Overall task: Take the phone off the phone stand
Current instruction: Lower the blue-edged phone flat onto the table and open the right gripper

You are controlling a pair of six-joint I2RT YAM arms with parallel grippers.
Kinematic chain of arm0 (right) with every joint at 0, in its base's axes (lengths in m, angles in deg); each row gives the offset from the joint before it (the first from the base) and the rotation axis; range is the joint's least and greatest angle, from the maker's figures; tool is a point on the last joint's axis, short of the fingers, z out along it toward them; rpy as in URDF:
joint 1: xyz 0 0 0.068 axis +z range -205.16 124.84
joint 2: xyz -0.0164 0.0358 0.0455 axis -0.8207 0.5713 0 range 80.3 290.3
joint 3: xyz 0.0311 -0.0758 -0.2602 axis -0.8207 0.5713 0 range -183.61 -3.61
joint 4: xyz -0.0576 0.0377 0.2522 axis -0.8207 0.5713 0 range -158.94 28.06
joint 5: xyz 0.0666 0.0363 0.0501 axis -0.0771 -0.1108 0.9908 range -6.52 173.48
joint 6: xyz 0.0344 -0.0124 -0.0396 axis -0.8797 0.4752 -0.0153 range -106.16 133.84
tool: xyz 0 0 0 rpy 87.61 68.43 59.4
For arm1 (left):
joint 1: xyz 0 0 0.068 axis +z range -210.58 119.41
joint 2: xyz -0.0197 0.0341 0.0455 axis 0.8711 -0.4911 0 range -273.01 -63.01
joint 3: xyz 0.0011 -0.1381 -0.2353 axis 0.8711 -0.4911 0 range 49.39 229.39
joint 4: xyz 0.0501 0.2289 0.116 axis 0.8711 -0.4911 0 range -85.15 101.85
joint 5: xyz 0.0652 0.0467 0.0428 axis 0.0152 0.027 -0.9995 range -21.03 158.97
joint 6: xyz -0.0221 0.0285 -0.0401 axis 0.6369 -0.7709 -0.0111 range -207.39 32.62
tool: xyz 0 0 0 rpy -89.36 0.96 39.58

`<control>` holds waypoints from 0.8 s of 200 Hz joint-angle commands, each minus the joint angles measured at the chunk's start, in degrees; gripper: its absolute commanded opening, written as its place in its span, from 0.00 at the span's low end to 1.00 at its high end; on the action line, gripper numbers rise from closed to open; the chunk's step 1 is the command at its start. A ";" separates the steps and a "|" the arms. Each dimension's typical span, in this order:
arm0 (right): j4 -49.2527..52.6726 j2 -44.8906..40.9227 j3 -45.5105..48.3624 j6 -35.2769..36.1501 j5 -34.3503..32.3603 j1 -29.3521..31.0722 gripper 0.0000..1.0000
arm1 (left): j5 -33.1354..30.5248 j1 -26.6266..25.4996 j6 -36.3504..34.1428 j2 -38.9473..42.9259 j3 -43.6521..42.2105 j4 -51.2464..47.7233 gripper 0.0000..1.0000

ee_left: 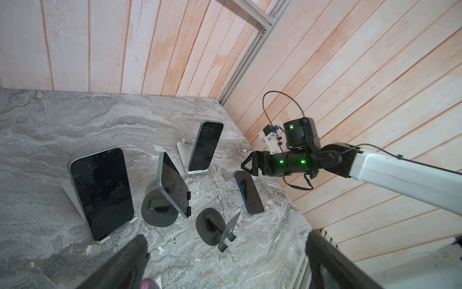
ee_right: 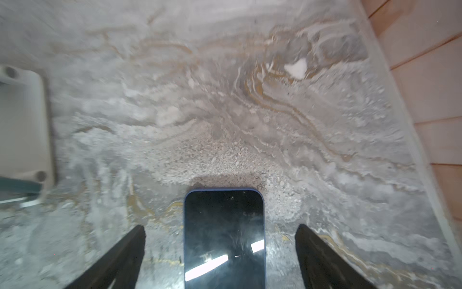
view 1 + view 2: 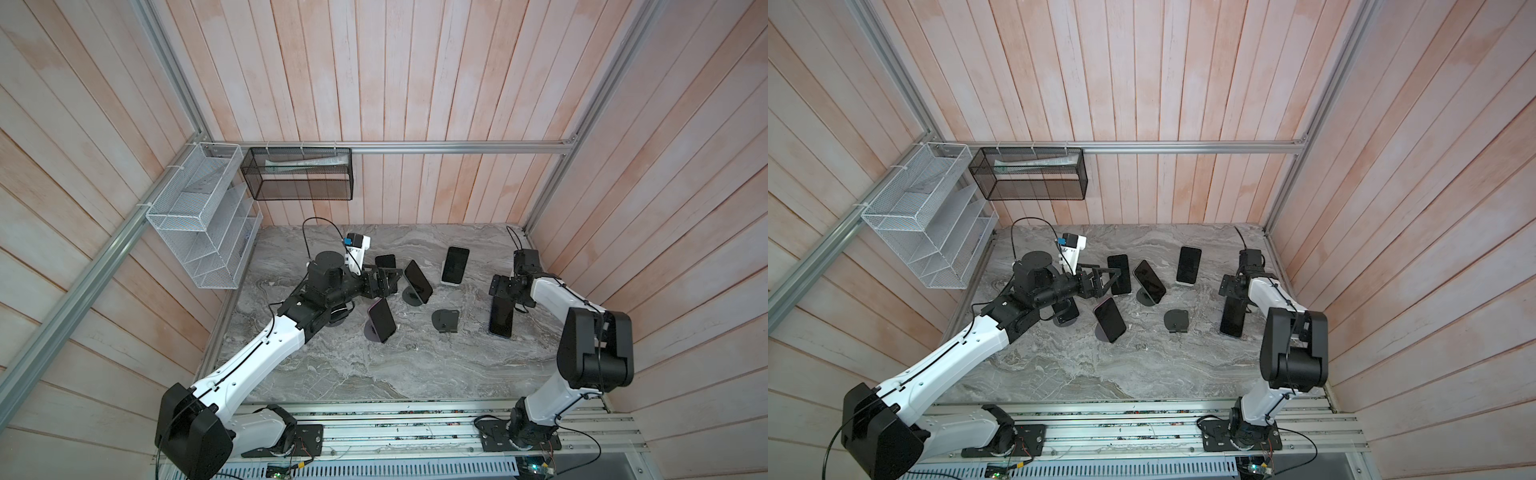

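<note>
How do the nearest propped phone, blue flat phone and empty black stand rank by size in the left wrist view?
Largest: nearest propped phone, though nearness exaggerates it.
Then blue flat phone and empty black stand: too alike to rank.

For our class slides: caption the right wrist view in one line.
Open right gripper poised over a blue-cased phone lying flat on the marble tabletop.
</note>
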 commanded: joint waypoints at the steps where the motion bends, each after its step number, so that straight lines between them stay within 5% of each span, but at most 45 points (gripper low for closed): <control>1: 2.06 -6.26 -0.19 -1.25 -1.69 3.68 0.95 | -3.42 0.15 -0.77 1.54 -0.43 -0.15 1.00; 78: -4.54 -20.82 11.35 -8.49 -11.36 34.27 0.97 | -29.37 0.77 2.75 4.28 -0.75 -4.61 1.00; 160: -6.11 -17.22 17.16 -14.58 -10.61 40.00 0.97 | -23.66 0.86 1.16 3.90 -1.79 -2.16 1.00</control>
